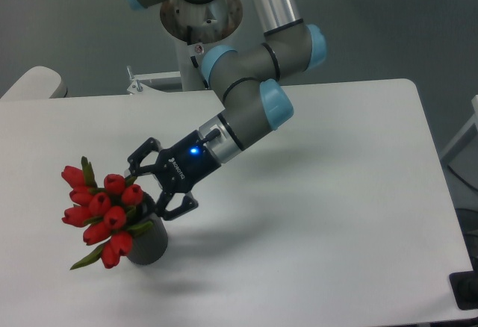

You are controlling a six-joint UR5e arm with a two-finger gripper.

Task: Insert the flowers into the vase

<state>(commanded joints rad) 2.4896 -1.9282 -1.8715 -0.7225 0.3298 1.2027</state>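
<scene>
A: Where do our fingers [182,206] stand?

B: Spread wide, with the stems still between them. The gripper [158,179] sits just up and right of the vase [146,243], its black fingers splayed on either side of the rim without touching the stems, as far as we can tell.

A: And the flowers [103,211]?

B: Stems down in the vase, heads leaning out to the left over the rim. The vase stands upright on the white table [314,192], near its front left part.

A: So which step are we in?

B: We judge the insertion itself done and the release made; what remains is drawing clear. The next move calls for a retreat up and to the right, along the arm's own line, keeping the lower finger off the rim so that we do not tip the vase.

A: Could the bunch topple it?

B: Possibly. The tulip buds are smooth, glossy red, tightly packed, with green leaves sticking out below, and all that mass hangs to one side. The vase is a short dark grey cylinder, matte, with a thick rim; it looks heavy enough, but we cannot be sure.
</scene>
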